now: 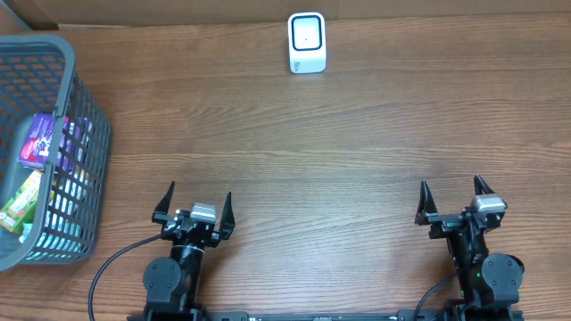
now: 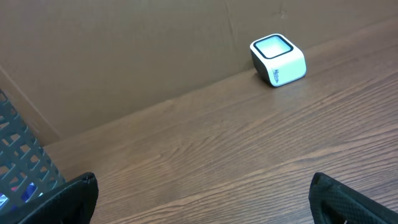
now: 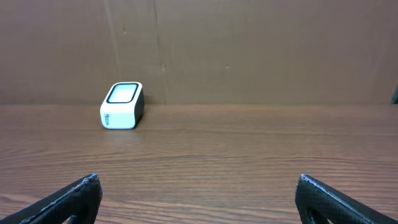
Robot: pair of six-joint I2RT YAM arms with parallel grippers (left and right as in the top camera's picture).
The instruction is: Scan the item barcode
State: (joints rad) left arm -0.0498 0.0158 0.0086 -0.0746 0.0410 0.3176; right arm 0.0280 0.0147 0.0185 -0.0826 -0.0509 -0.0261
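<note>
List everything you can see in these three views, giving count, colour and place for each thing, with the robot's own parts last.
scanner: one, white with dark trim, far middle of the table
basket: one, grey mesh, left edge
purple packet: one, purple, inside the basket
green packet: one, green, inside the basket, nearer the robot
table: one, brown wood grain
cardboard wall: one, brown, behind the scanner
left gripper: one, black, near edge, open, empty
right gripper: one, black, near edge, open, empty

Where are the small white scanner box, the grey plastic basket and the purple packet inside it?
small white scanner box (image 1: 307,40): overhead view, its top window.
grey plastic basket (image 1: 96,143): overhead view, its mesh side wall.
purple packet (image 1: 37,140): overhead view, its printed face.
</note>
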